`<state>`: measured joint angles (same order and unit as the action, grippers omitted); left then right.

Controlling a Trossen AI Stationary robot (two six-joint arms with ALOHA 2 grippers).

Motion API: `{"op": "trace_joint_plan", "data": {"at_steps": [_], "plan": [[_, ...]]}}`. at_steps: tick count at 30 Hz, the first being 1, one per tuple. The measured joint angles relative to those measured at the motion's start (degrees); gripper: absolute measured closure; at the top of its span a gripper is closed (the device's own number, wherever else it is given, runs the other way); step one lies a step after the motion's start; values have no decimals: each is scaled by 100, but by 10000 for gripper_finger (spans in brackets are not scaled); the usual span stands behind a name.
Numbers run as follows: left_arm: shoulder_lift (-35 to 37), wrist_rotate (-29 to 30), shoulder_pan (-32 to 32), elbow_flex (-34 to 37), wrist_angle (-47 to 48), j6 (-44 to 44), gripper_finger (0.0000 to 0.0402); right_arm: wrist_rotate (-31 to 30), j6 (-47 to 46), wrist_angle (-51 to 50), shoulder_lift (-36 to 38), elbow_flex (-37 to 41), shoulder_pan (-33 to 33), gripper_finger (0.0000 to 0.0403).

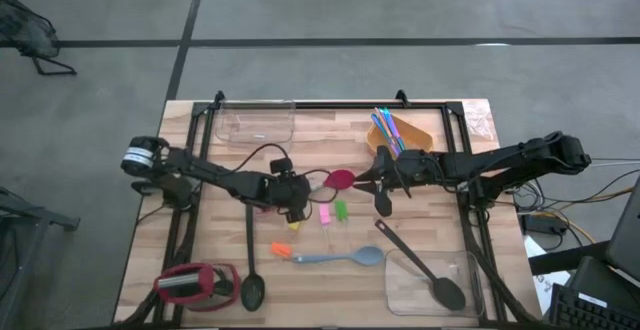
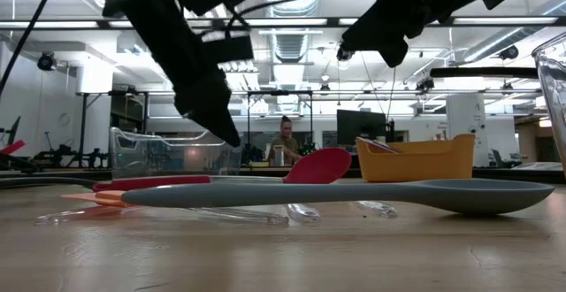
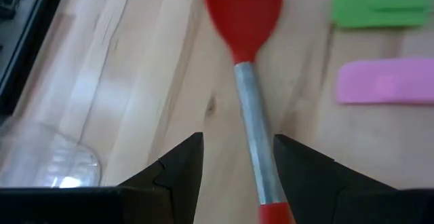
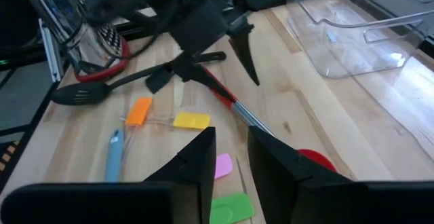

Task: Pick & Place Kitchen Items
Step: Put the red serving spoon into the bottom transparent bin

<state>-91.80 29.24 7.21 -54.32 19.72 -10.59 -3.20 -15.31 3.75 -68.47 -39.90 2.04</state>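
From above, both arms reach inward across the wooden surface point(image 1: 420, 220) toward the red-headed spatula point(image 1: 340, 179). The left gripper point(image 1: 297, 210) hangs over its handle end, the right gripper point(image 1: 372, 182) just beside its red head. The orange tub point(image 1: 420, 136) with thin sticks point(image 1: 386, 130) stands behind the right gripper.

At table height, the spatula lies flat behind the grey-blue spoon point(image 2: 354, 194).

The left wrist camera shows its fingers point(image 3: 180, 166) spread, straddling the spatula's metal shaft without touching.

The right wrist camera shows its fingers point(image 4: 196, 157) slightly parted, empty, above the red head.
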Motion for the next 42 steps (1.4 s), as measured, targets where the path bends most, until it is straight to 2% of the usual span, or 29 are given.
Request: {"op": "trace_joint_plan", "data": {"at_steps": [6, 11, 24, 30, 34, 39, 42], "plan": [[1, -673, -247, 222, -344, -137, 215, 2, -7, 0, 0, 7, 0, 335], [1, -802, -313, 475, -797, -143, 215, 2, -7, 11, 0, 7, 0, 337], [-504, -1560, -401, 699, -1361, -212, 215, 2, -9, 60, 0, 7, -2, 297], [-731, -1557, -399, 679, -1434, -200, 218, 2, -9, 131, 0, 7, -2, 284], [-731, -1583, -397, 658, -1420, -85, 247, 3, -9, 133, 0, 16, -2, 277], [-744, -1552, -398, 554, -1390, 18, 319, 2, -9, 121, 0, 32, -2, 270], [-744, -1531, -408, 505, -1375, 188, 326, 2, -9, 122, 0, 60, -2, 266]]}}
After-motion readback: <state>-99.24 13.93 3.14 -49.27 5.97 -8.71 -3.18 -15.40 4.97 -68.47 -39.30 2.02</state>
